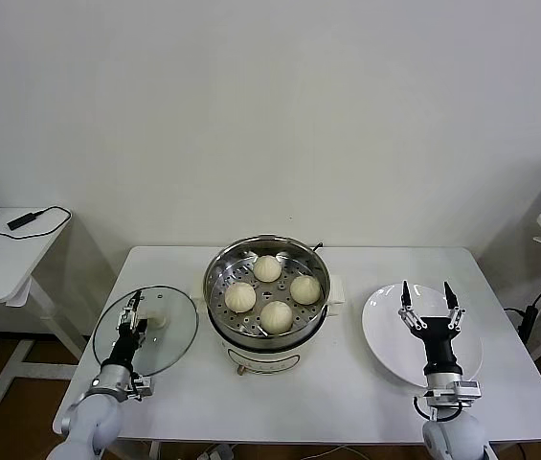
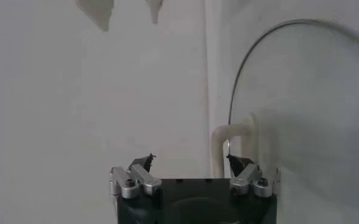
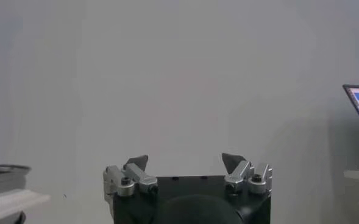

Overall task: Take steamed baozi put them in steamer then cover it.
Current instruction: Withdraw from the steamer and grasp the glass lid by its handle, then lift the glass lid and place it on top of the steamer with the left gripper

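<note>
The left gripper (image 1: pixel 136 309) hangs over the glass lid (image 1: pixel 176 340) with its jaws spread wide and nothing between them; the lid's white handle (image 1: pixel 154 317) sits just beside the fingertips, on the steamer side, and the wrist view shows that handle (image 2: pixel 231 143) close to one open finger (image 2: pixel 239 164). The steamer (image 1: pixel 266 331) stands uncovered to the right of this gripper, in the middle of the table (image 1: pixel 366 383), with all four buns (image 1: pixel 272 293) resting on its perforated tray. Farther right, the right gripper (image 1: pixel 429 303) hovers above the white plate (image 1: pixel 380 316), its jaws likewise wide apart and holding nothing, well apart from the steamer.
</note>
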